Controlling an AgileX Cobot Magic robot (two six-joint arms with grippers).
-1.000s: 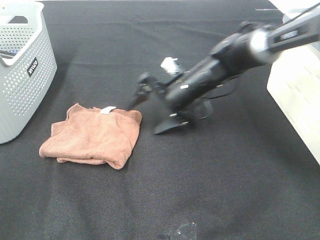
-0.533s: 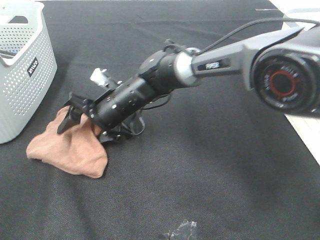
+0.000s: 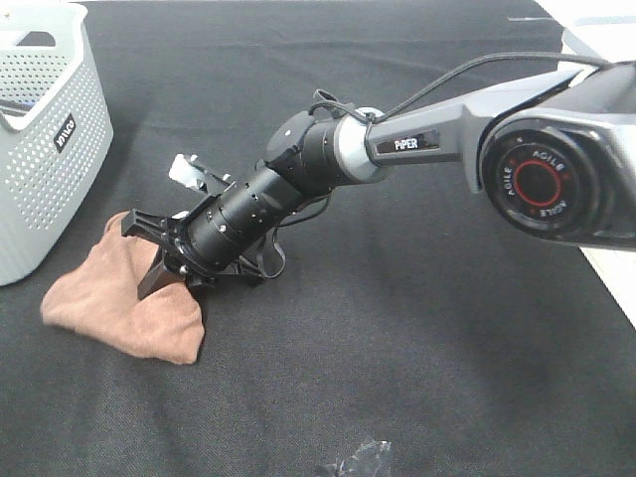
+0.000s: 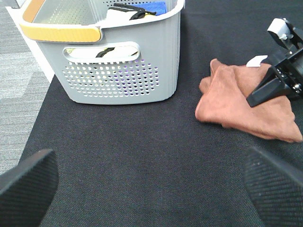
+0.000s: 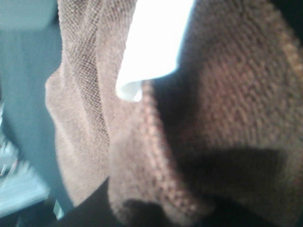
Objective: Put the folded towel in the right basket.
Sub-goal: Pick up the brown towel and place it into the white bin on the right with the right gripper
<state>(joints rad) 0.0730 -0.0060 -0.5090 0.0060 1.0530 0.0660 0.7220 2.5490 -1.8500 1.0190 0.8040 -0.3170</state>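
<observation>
The brown folded towel (image 3: 109, 303) lies bunched on the black table, just right of the grey left basket (image 3: 40, 149). It also shows in the left wrist view (image 4: 232, 104) and fills the right wrist view (image 5: 227, 94), where its white label (image 5: 151, 42) is close up. My right gripper (image 3: 142, 256) reaches across to the left and is down on the towel's right edge, with its fingers (image 4: 265, 92) apart over the cloth. My left gripper (image 4: 151, 198) is open and empty, hanging above the table in front of the left basket (image 4: 123, 71).
The left basket holds several items. A pale strip at the right edge (image 3: 618, 283) is all that shows of the right basket; my right arm (image 3: 537, 179) covers most of it. A small dark shiny scrap (image 3: 358, 462) lies at the front edge.
My right arm swung left across the table to the towel. The towel has been pushed left and bunched up, and the gripper has sunk lower onto it.
</observation>
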